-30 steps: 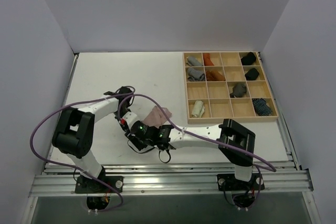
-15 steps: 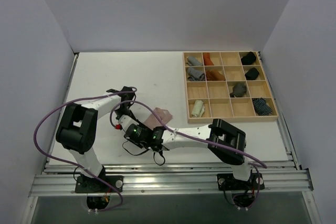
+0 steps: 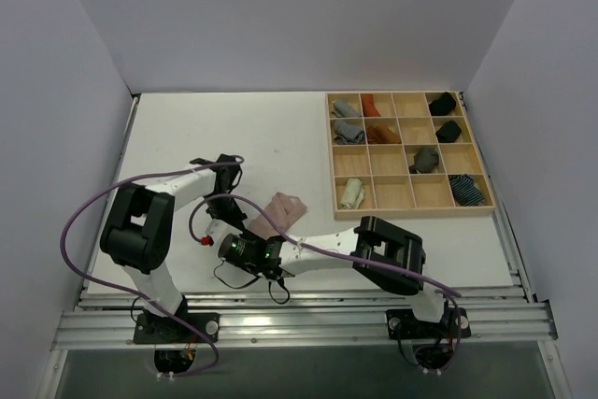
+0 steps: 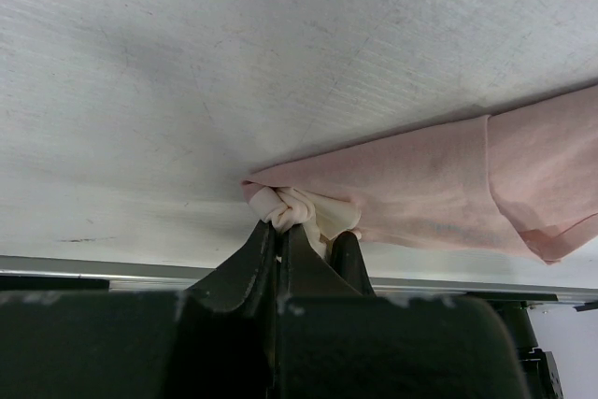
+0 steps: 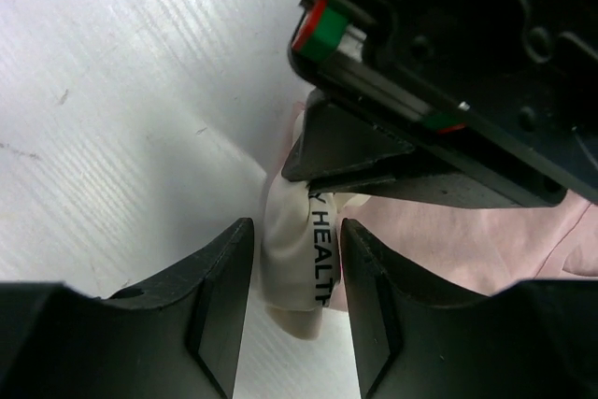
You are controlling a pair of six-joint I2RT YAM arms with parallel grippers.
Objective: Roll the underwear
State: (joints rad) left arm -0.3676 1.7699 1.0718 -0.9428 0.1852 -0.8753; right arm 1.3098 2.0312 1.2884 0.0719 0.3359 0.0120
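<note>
In the left wrist view the left claw [image 4: 304, 231] is closed tight on a bunched cream knot of waistband [image 4: 297, 205] at one corner of the dusty pink underwear [image 4: 430, 184]. The rest of the cloth spreads flat on the white surface [image 4: 280, 44] toward 3 o'clock. In the right wrist view the right claw [image 5: 296, 231] straddles that pale band, which carries printed lettering, and the left claw's black body sits just above at 1 o'clock. The right jaws stand narrowly apart with the band filling most of the gap, and I cannot tell whether the pads press it. In the top view both arms meet at the cloth's 8 o'clock corner, near the front of the surface. The wooden divider tray [image 3: 411, 213] lies well apart at 2 o'clock, with a pale yellow-green roll [image 3: 352, 194] in its near-left compartment. The cloth looks light, limp and thin, likely to sag and unroll unless kept taut. The elastic band seems the thickest, firmest part, so taking hold there looks soundest for starting the roll.
</note>
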